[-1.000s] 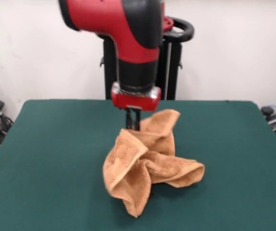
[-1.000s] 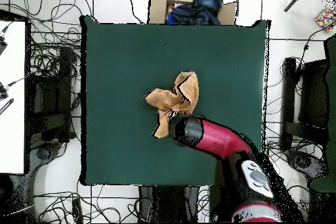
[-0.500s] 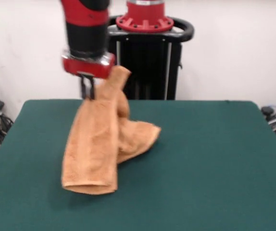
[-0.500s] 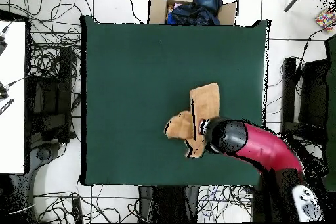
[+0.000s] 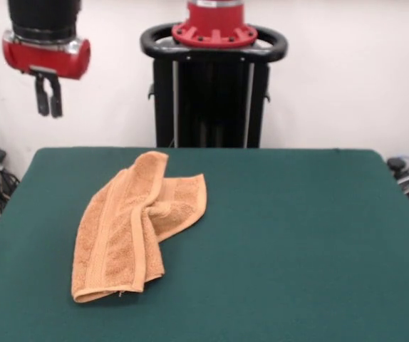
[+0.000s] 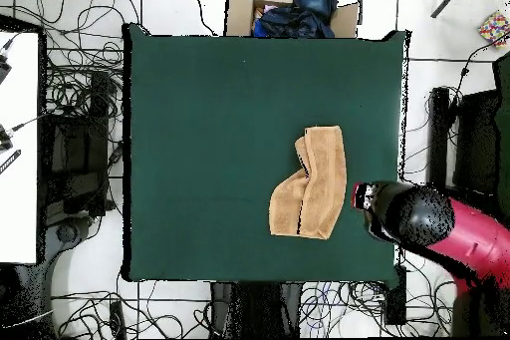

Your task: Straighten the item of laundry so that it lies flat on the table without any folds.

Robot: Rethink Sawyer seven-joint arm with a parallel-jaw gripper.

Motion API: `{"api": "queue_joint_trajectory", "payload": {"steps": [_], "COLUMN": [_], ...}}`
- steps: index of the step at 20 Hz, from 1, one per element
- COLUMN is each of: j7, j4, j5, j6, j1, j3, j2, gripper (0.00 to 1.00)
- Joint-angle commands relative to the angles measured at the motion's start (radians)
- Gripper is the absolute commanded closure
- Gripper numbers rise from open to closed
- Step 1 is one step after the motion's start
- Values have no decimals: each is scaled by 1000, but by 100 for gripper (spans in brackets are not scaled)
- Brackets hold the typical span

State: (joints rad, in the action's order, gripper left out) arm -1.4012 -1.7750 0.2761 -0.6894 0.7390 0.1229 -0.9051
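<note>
The orange-tan towel (image 5: 137,228) lies on the green table (image 5: 297,249), left of its middle in the front view. It is folded over on itself lengthwise, with one side doubled across the long strip. In the overhead view the towel (image 6: 311,196) lies toward the right edge of the table (image 6: 199,137). My gripper (image 5: 48,100) hangs high above the table's far left corner, clear of the towel. It is empty, and its two fingers stand a little apart. In the overhead view the arm's head (image 6: 408,216) covers it, beside the table's right edge.
The black pedestal (image 5: 211,78) stands behind the table's far edge. A cardboard box with dark clothes (image 6: 294,7) sits past the table's top edge. Cables lie on the floor around the table, and a white surface (image 6: 15,147) stands at the left.
The gripper lifted the towel, swung it left in the front view and let it go. The towel now lies on the table, and the gripper has risen away empty.
</note>
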Motion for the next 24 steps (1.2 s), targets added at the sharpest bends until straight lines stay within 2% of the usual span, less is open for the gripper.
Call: {"api": "queue_joint_trajectory", "payload": {"steps": [1, 6, 10, 16, 20, 22, 23, 24], "j7": [35, -139, -197, -215, -174, -160, -154, -162], "j4": [-108, -207, -233, -206, -196, -207, -212, -198], "j5": [13, -18, -43, -52, -63, -83, -93, -90], "j6": [-24, 116, 276, 376, 356, 355, 354, 348], "j1": [-57, -146, -164, -208, -208, -180, -166, -180], "j3": [97, 70, 84, 48, 48, 78, 93, 75], "j2": [-65, -73, 2, 54, 45, 58, 64, 82], "gripper": [100, 100, 100, 100, 100, 100, 0, 0]}}
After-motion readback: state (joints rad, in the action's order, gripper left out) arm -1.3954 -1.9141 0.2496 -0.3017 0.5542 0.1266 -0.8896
